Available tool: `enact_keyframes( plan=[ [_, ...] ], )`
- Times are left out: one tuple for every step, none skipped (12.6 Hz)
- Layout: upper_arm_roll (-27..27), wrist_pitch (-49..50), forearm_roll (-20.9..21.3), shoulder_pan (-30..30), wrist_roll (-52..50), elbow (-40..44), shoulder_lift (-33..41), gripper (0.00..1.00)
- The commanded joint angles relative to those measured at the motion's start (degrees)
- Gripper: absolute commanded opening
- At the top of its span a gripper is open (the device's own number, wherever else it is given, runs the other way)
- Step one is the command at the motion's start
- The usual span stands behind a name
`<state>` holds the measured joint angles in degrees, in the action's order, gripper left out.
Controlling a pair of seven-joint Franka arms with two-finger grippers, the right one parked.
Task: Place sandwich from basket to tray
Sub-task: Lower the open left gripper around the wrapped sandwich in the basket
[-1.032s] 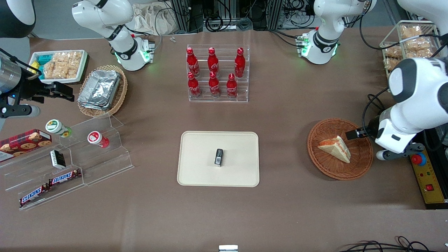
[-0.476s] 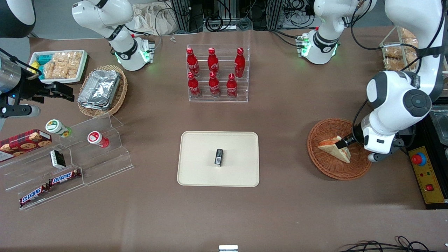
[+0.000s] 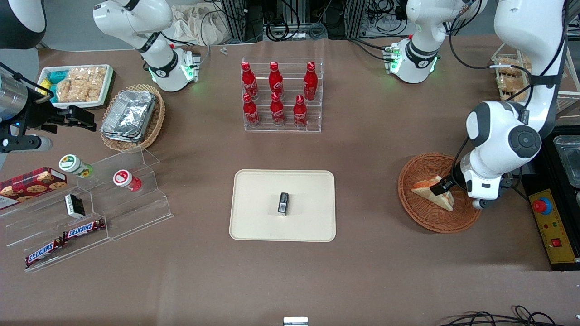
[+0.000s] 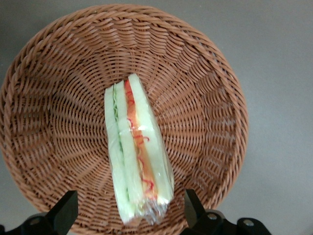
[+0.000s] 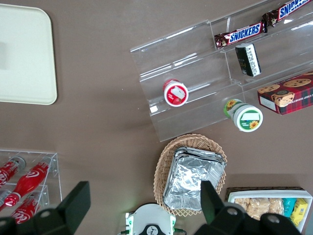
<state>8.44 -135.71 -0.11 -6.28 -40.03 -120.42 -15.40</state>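
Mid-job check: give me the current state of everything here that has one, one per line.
sandwich: wrapped, lying in the basket, not yet gripped.
basket: holds only the sandwich.
tray: no sandwich yet; a small dark object lies on it.
end effector: open, fingers either side of the sandwich's end, over the basket.
cola bottles: upright in their clear rack.

A robotics lab: cable-strewn racks (image 3: 290, 20) edge a table (image 3: 362, 149) of snack props
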Motion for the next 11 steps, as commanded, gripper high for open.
enact_keyframes(
  plan=[
    [0.2, -5.2, -0.3, -0.7, -2.3, -1.2, -1.6, 0.99],
    [0.2, -6.3, -0.3, -0.7, -3.0, -1.3, -2.1, 0.99],
    [0.2, -6.7, -0.4, -0.7, -3.7, -1.3, -2.3, 0.99],
    [0.2, -6.8, -0.4, -0.7, -4.1, -1.4, -2.3, 0.98],
    [0.2, -6.8, -0.4, -0.7, -4.7, -1.7, -2.4, 0.96],
    [0.2, -6.9, -0.4, -0.7, -5.0, -2.1, -2.5, 0.93],
    [0.2, -7.1, -0.4, -0.7, -5.0, -2.6, -2.4, 0.85],
    [0.3, -7.0, -0.4, -0.6, -5.4, -2.8, -2.3, 0.76],
    [0.3, -7.0, -0.4, -0.5, -7.2, -2.7, -2.3, 0.62],
    [0.5, -7.0, -0.3, -0.2, -8.0, -2.5, -2.2, 0.51],
    [0.5, -6.6, -0.4, -0.2, -8.1, -2.5, -1.7, 0.39]
  ],
)
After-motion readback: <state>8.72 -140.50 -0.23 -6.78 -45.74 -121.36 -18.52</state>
